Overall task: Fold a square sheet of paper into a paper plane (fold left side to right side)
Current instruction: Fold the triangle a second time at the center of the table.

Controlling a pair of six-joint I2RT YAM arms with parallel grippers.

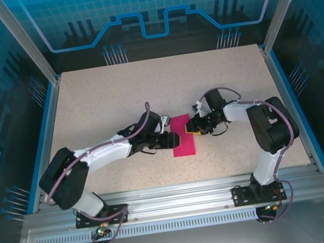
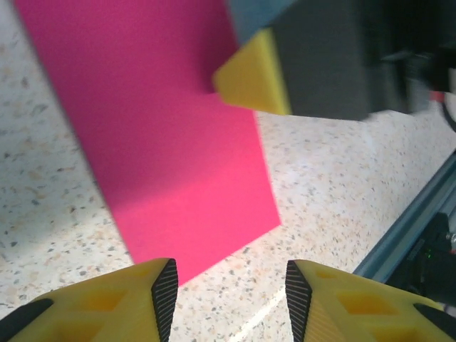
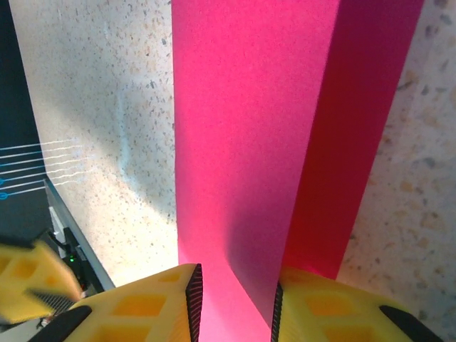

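Speckled table (image 1: 98, 100): square sheet of paper (image 1: 182, 137) half-folded; left gripper (image 2: 231, 288) beside it, right gripper (image 3: 237, 288) astride it, both with jaws apart; creasing likely next.

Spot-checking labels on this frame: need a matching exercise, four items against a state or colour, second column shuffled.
1 left pincer
2 right pincer
3 pink paper
4 tabletop

a speckled beige
b paper seen between its fingers
c folded into a narrow rectangle
d fingers apart, nothing between them

Pairs: 1-d, 2-b, 3-c, 4-a

Arms (image 1: 103, 157) white, black — purple cables (image 1: 148, 114), yellow fingers (image 2: 107, 303).
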